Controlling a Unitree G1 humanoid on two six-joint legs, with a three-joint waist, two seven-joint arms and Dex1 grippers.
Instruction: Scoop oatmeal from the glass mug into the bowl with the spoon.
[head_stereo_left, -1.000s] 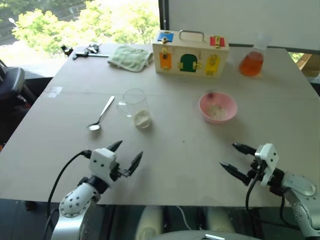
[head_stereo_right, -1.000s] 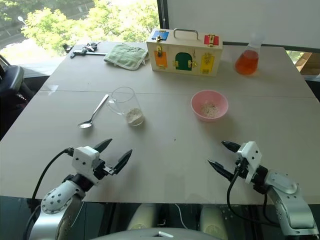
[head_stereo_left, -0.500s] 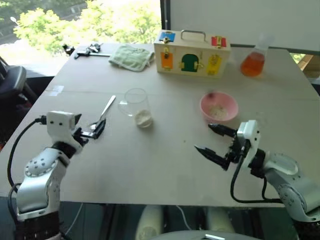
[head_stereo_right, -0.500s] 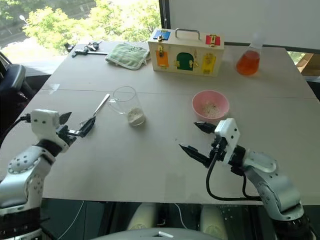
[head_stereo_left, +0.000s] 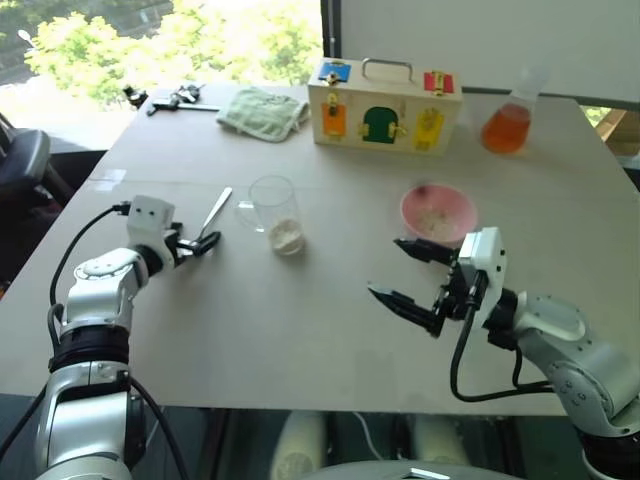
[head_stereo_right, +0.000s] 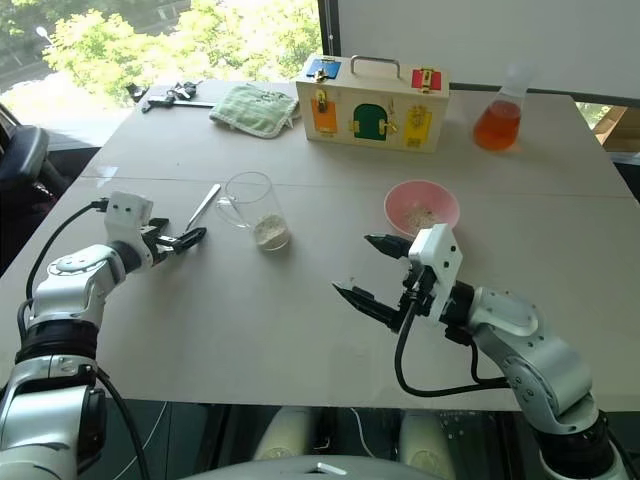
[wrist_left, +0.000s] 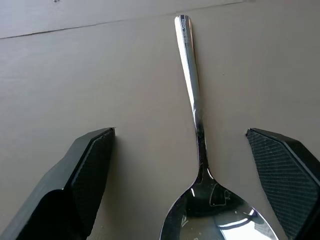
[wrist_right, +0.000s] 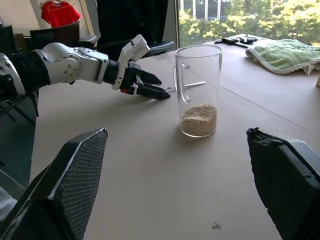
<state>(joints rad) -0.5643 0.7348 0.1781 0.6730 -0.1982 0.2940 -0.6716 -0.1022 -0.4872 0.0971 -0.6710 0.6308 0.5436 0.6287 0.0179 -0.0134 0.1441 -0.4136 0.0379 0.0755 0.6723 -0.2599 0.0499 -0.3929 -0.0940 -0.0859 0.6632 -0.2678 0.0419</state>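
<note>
The spoon (head_stereo_left: 218, 207) lies flat on the table, left of the glass mug (head_stereo_left: 272, 205). My left gripper (head_stereo_left: 195, 243) is open, low over the table, with one finger on each side of the spoon's oval end (wrist_left: 215, 220) and not touching it. Pale oatmeal (wrist_right: 199, 119) sits in the bottom of the upright mug. The pink bowl (head_stereo_left: 437, 238) stands to the right with a little oatmeal (head_stereo_left: 433, 220) inside. My right gripper (head_stereo_left: 385, 268) hovers open and empty in front of the bowl, pointing at the mug (wrist_right: 197, 85).
A colourful wooden box (head_stereo_left: 385, 105) with a handle stands at the back. A flask of orange liquid (head_stereo_left: 503, 125) is at the back right. A green cloth (head_stereo_left: 262, 112) and a black tool (head_stereo_left: 175, 100) lie at the back left.
My left arm has swung forward and outward from the table's near edge to the spoon's oval end. My right gripper has risen and moved left toward the table's middle. Both stayed open.
</note>
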